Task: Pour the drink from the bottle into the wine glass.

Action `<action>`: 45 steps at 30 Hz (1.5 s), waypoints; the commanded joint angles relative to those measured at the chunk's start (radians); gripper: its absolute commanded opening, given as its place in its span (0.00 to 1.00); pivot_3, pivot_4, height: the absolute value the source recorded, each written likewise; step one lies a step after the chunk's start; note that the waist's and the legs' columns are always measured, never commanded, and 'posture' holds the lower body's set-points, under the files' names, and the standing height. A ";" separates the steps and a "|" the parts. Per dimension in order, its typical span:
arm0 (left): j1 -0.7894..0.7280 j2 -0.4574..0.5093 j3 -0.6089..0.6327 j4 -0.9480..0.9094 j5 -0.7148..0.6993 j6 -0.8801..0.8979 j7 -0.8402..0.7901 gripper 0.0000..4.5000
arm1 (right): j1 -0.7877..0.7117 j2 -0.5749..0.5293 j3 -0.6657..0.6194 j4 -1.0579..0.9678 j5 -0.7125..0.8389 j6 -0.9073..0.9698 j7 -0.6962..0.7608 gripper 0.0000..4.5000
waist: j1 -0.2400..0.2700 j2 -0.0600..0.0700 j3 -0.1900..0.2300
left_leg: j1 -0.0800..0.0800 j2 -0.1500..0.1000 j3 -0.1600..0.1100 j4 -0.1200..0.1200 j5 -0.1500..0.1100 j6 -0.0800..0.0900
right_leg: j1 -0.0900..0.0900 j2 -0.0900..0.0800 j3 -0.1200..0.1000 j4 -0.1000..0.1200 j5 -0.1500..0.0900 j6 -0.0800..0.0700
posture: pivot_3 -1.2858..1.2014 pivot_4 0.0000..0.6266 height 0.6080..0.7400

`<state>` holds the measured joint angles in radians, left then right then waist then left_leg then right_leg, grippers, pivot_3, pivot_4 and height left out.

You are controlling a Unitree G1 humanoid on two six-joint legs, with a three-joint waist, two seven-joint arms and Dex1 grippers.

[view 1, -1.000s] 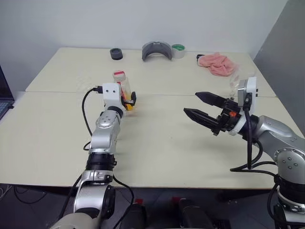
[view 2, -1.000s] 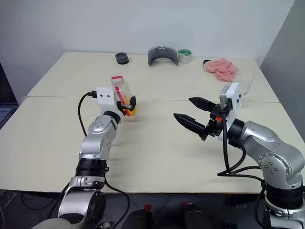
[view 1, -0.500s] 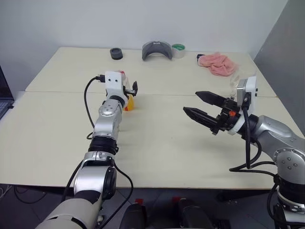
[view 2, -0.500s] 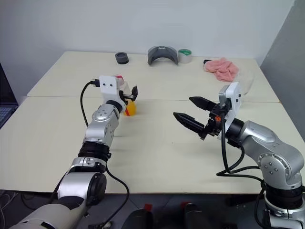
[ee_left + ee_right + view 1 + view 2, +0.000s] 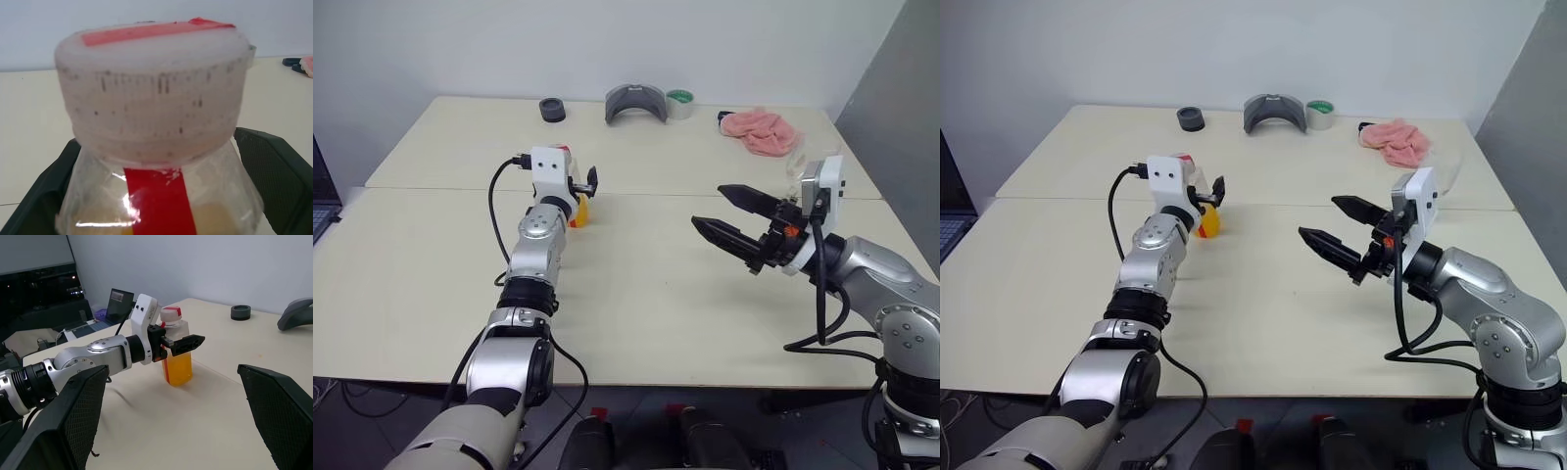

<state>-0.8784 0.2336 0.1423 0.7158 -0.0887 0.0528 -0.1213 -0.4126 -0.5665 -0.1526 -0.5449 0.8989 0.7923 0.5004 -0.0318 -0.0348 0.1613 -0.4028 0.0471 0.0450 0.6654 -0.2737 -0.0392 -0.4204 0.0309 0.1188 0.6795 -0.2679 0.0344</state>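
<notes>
Bottle (image 5: 176,350): small clear plastic bottle with a red label strip and a pale cap, standing upright on the table (image 5: 636,294) near the seam between the two tabletops, toward the robot's left.
Drink (image 5: 178,369): orange-yellow liquid filling the lower part of the bottle.
Left gripper (image 5: 183,343): reached out level to the bottle; its two black fingers (image 5: 274,171) stand wide apart on either side of the bottle's shoulder, just under the cap. Whether the pads touch the plastic cannot be told; the bottle stands on the table, not lifted.
Right gripper (image 5: 732,214): held above the table on the robot's right, well apart from the bottle, pointing toward the left; jaws spread wide, nothing between them.
Wine glass (image 5: 795,162): clear glass, faintly visible behind the right wrist, near the pink cloth (image 5: 759,131).
Far edge of table: black roll (image 5: 552,110), grey curved object (image 5: 634,103), green-cored tape roll (image 5: 679,103).
</notes>
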 commanded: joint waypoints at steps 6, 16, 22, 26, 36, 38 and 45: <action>-0.031 0.004 -0.001 -0.028 0.001 -0.028 -0.005 0.99 | -0.011 0.004 -0.008 -0.027 0.006 -0.020 -0.001 1.00 | 0.000 0.000 0.000 | 0.000 0.000 0.000 0.000 0.000 0.000 | 0.000 0.000 0.000 0.000 0.000 0.000 | 0.52 0.24 1.00; -0.015 0.004 -0.002 -0.058 0.002 -0.020 -0.003 0.99 | -0.013 0.000 -0.009 -0.027 0.008 -0.016 -0.002 1.00 | 0.000 0.000 0.000 | 0.000 0.000 0.000 0.000 0.000 0.000 | 0.000 0.000 0.000 0.000 0.000 0.000 | 0.52 0.24 1.00; -0.002 0.003 -0.001 -0.083 0.000 -0.009 0.001 0.90 | -0.015 -0.004 -0.011 -0.022 0.009 -0.015 0.004 1.00 | 0.000 0.000 0.000 | 0.000 0.000 0.000 0.000 0.000 0.000 | 0.000 0.000 0.000 0.000 0.000 0.000 | 0.52 0.24 1.00; 0.013 0.000 -0.001 -0.111 0.000 0.003 0.006 0.79 | -0.017 -0.004 -0.009 -0.019 0.007 -0.017 0.008 1.00 | 0.000 0.000 0.000 | 0.000 0.000 0.000 0.000 0.000 0.000 | 0.000 0.000 0.000 0.000 0.000 0.000 | 0.52 0.24 1.00; 0.050 -0.005 -0.001 -0.171 -0.001 0.037 0.014 0.60 | -0.014 -0.001 -0.008 -0.020 0.005 -0.020 0.007 1.00 | 0.000 0.000 0.000 | 0.000 0.000 0.000 0.000 0.000 0.000 | 0.000 0.000 0.000 0.000 0.000 0.000 | 0.52 0.24 1.00; 0.050 -0.007 -0.002 -0.173 -0.001 0.040 0.016 0.54 | -0.011 0.000 -0.008 -0.022 0.004 -0.021 0.006 1.00 | 0.000 0.000 0.000 | 0.000 0.000 0.000 0.000 0.000 0.000 | 0.000 0.000 0.000 0.000 0.000 0.000 | 0.52 0.24 1.00; 0.049 -0.008 -0.002 -0.174 -0.002 0.043 0.020 0.43 | -0.006 0.001 -0.007 -0.026 0.006 -0.019 0.005 1.00 | 0.000 0.000 0.000 | 0.000 0.000 0.000 0.000 0.000 0.000 | 0.000 0.000 0.000 0.000 0.000 0.000 | 0.52 0.24 1.00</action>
<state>-0.8236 0.2272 0.1422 0.5890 -0.0898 0.1023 -0.1003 -0.4127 -0.5666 -0.1523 -0.5445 0.8950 0.7920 0.5020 -0.0316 -0.0348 0.1613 -0.4029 0.0471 0.0448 0.6657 -0.2736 -0.0392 -0.4203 0.0309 0.1189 0.6798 -0.2678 0.0343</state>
